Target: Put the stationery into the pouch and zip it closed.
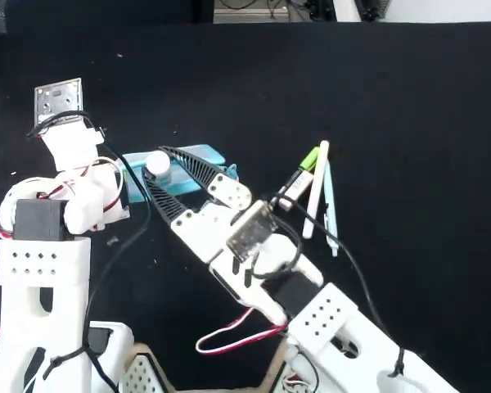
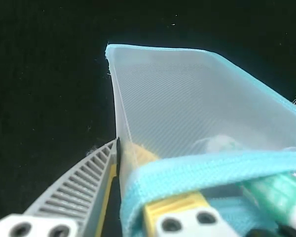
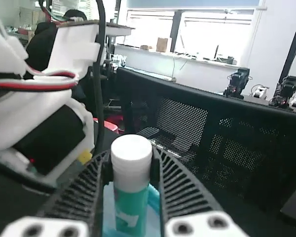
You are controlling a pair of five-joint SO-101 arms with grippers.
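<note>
Left gripper (image 2: 119, 148) is clamped on the mouth edge of the pouch (image 1: 200, 155), left of centre in the high view, evidently to hold the opening raised and steady. Right gripper (image 3: 131, 157) is closed on the glue stick (image 1: 157, 162), positioned at that mouth. The stick's long axis stands near upright — white cap up, base toward the opening. Pens (image 1: 315, 192) lie right of centre, not yet loaded, long axes running up-frame.

The translucent pouch (image 1: 203, 154) with a teal zip lies left of the tabletop's (image 1: 393, 98) middle, mouth open. A white-capped teal glue stick (image 1: 157, 163) sits partly inside that mouth. A green marker (image 1: 309, 159), white pen (image 1: 317, 190) and pale blue pen (image 1: 331, 206) lie bunched near the middle.
</note>
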